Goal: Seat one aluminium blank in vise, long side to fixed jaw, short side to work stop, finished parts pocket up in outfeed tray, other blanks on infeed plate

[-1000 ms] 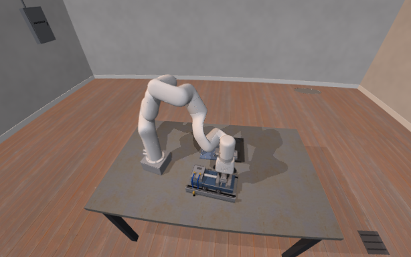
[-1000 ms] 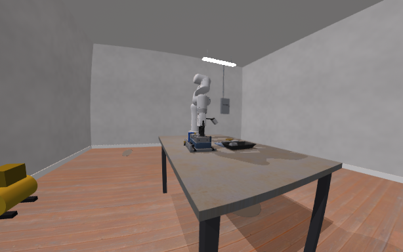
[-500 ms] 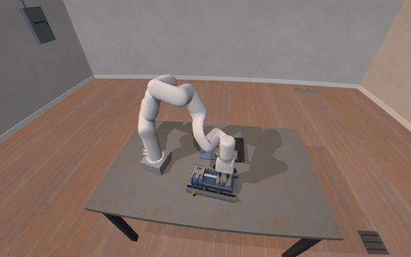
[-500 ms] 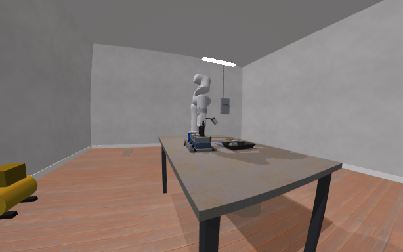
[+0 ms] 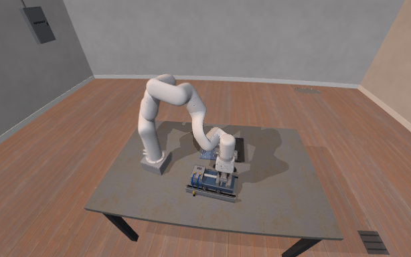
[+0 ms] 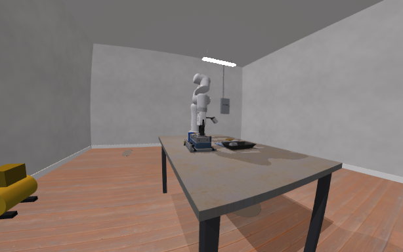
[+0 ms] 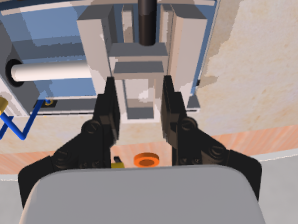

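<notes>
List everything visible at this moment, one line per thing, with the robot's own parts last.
Table: one, grey top with dark legs, middle of the room.
Vise: one, blue and grey with blue hoses, on the table in front of the arm.
Infeed plate: one, bluish grey, behind the vise.
Tray: one, dark, beside the vise; contents too small to tell.
Block: one, pale grey, in the vise opening, between the fingers.
Compressor: one, yellow, on the floor.
Wall box: one, grey.
Arm: one, white, bent over the vise.
Gripper: one, black fingers, shut on the block.
</notes>
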### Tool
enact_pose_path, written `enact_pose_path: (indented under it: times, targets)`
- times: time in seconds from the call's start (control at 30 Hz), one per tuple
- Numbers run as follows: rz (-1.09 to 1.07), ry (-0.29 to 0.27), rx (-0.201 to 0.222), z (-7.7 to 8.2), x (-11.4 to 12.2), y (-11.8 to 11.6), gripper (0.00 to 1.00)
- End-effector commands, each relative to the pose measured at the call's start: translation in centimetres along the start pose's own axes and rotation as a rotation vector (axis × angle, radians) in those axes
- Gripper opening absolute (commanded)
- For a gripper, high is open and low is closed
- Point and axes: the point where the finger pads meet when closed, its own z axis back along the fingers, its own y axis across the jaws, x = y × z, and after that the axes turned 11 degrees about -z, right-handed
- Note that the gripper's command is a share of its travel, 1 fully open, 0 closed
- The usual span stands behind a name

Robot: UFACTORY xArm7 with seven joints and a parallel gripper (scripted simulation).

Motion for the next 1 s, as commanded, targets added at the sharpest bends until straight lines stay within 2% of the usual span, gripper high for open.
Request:
enact_pose_path:
  times: [0.0,0.6,0.97]
  targets:
    - [0.000,0.001,0.005,0.8,0.0,0.2,0.00]
    - [0.000,0.001,0.005,3.5,0.0,0.2,0.00]
    - [0.000,0.001,0.005,4.0,0.0,0.2,0.00]
